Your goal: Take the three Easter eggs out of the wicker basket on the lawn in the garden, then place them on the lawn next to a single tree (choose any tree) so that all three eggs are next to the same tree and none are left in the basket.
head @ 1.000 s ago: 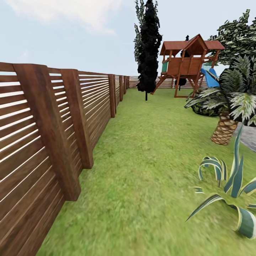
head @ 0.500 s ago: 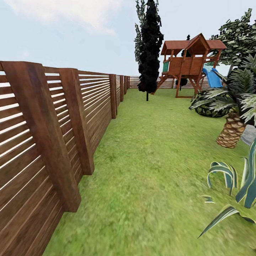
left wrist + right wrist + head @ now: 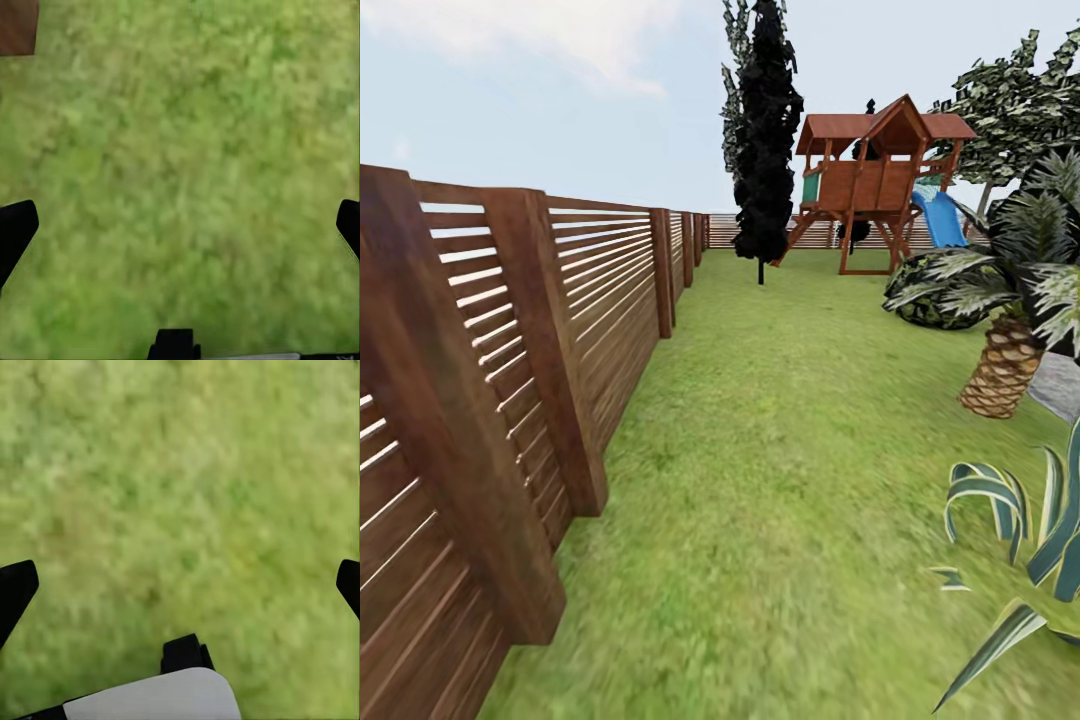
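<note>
The lawn (image 3: 780, 450) stretches ahead as short green grass between a fence and some plants. The Easter eggs and the wicker basket are out of view. A leafy tree (image 3: 1020, 100) rises at the far right behind a palm, its trunk mostly hidden. My left gripper (image 3: 180, 232) hangs open over bare grass, its black fingertips (image 3: 15, 229) wide apart with nothing between them. My right gripper (image 3: 180, 592) is open too, above plain grass, and it holds nothing.
A brown slatted wooden fence (image 3: 510, 330) runs along the left. A dark cypress (image 3: 765, 130) and a wooden playset (image 3: 875, 170) with a blue slide stand far ahead. A short palm (image 3: 1005, 330), a dark bush (image 3: 930, 295) and a striped agave (image 3: 1020, 540) line the right.
The whole head view has shifted: the fence posts loom larger and nearer on the left, and the playset and cypress sit slightly further left. The camera moved, not the things.
</note>
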